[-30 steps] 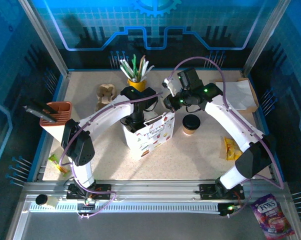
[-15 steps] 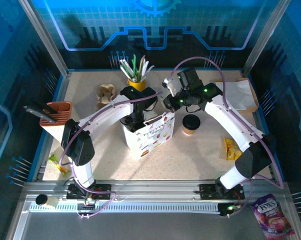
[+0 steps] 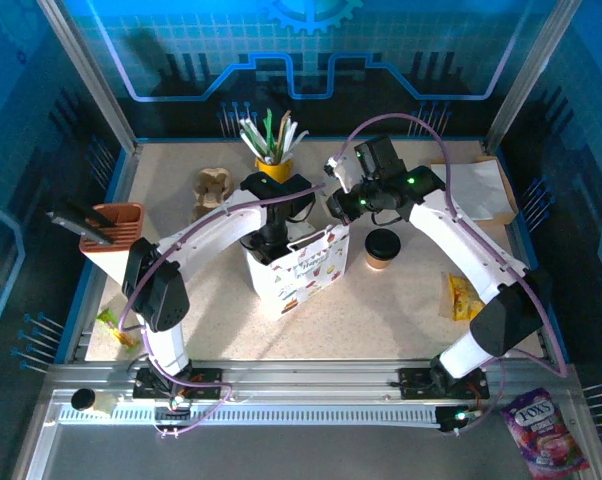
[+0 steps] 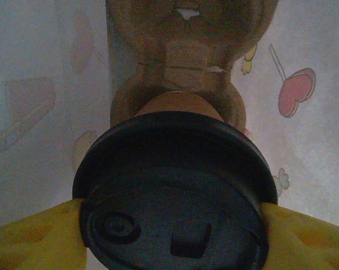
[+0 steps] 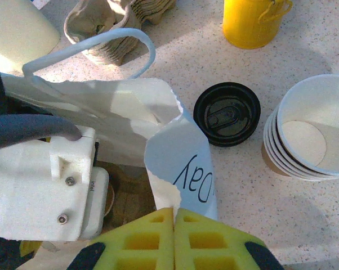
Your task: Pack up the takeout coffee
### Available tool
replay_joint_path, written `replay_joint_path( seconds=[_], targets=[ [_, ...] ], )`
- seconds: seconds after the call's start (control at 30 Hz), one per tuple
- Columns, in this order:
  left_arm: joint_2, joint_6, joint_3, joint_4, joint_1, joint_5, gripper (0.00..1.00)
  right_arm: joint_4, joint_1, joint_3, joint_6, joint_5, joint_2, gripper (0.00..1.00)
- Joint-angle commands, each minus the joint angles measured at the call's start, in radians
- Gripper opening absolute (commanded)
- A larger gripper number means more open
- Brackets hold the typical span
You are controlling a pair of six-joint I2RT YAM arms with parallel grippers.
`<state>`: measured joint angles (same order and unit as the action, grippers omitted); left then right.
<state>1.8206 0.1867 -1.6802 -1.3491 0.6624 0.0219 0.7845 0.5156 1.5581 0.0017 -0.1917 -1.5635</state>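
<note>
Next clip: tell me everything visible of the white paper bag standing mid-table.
The white paper bag, printed with small colourful pictures and dark lettering, stands upright mid-table, mouth open, white loop handle raised. The right gripper is shut on its rim. The left gripper reaches inside, holding a brown paper cup with a black lid over a brown pulp carrier lying in the bag.

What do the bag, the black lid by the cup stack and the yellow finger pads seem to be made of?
Bag: thin white paper, matte; its top edge is torn and creased.
Lid: probably moulded plastic, black, slightly glossy, with a raised rim and a sip hole.
Pads: likely soft foam or rubber, yellow, matte, with a waffle pattern.
</note>
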Motion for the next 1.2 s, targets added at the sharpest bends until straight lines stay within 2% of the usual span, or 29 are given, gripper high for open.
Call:
replay_joint_path(
  seconds=[0.0, 1.17],
  targets=[
    [-0.017, 0.016, 0.002, -0.029, -0.011, 0.007, 0.52, 0.016, -0.012, 0.014, -0.014, 0.003, -0.023, 0.08],
    [-0.015, 0.008, -0.002, -0.055, -0.01, 0.018, 0.52, 0.016, -0.013, 0.014, -0.014, 0.0, -0.027, 0.08]
  ],
)
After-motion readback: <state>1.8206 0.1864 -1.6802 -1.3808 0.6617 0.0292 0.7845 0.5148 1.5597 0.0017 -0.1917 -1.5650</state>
